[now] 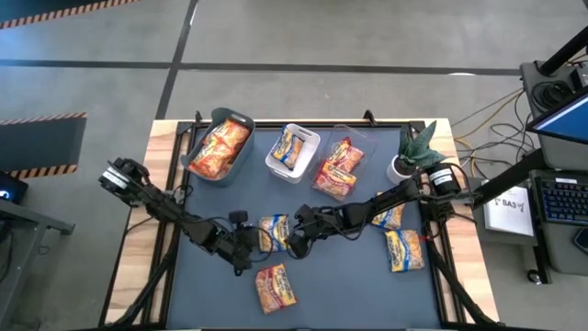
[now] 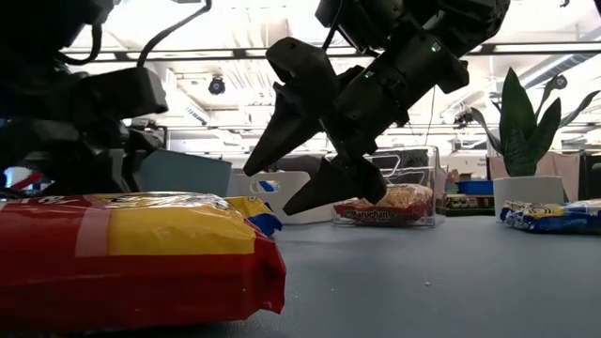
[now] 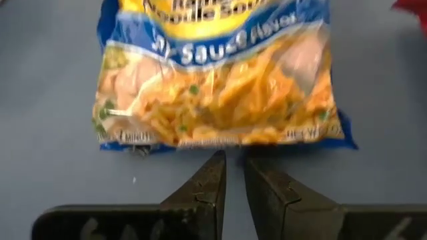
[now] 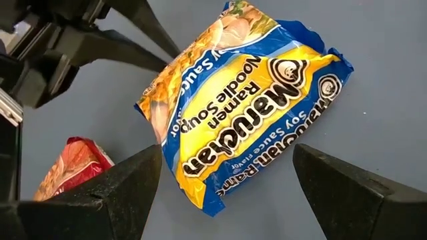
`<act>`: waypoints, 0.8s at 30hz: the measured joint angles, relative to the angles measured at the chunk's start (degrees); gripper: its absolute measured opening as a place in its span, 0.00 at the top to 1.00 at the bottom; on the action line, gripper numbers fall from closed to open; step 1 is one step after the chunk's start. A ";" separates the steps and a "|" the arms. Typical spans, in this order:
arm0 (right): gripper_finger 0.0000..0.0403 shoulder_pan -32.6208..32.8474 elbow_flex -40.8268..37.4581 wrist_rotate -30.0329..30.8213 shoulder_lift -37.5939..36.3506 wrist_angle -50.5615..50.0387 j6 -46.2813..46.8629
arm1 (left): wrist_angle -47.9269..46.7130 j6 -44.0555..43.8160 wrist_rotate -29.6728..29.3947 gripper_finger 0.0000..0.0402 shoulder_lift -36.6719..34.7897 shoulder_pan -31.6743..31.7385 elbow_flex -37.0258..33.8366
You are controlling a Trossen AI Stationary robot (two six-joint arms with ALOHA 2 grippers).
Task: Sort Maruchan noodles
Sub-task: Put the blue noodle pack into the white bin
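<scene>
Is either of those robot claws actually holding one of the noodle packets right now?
No, neither. The right tool hangs open over the blue-and-yellow packet, and the left tool, nearly closed, sits just short of the packet's edge with nothing between its fingers.

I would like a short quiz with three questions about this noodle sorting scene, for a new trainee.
1. True or false: the right tool hangs open above the blue-and-yellow packet.
2. Which bin holds orange-red packets: A grey-green bin, B white bin, C clear bin?
3. Fill in: the left tool is ____ and holds nothing.

Key: 1 true; 2 A; 3 shut.
</scene>
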 joint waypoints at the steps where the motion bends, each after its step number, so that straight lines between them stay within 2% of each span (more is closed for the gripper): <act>1: 0.19 0.00 0.00 0.01 0.00 -0.01 -0.07 | -0.67 0.04 0.27 0.91 -0.21 -0.31 0.13; 7: 0.19 0.11 0.00 -0.01 0.02 -0.59 -0.11 | -4.49 5.99 0.61 0.91 -2.50 -1.07 1.85; 14: 0.19 0.11 0.00 -1.06 0.02 -0.76 -0.04 | -2.40 14.77 -3.29 0.91 -3.98 -0.43 2.53; 24: 0.19 0.11 -0.24 -1.12 0.02 0.02 2.26 | 3.61 11.13 -3.29 0.91 -1.27 0.81 -1.09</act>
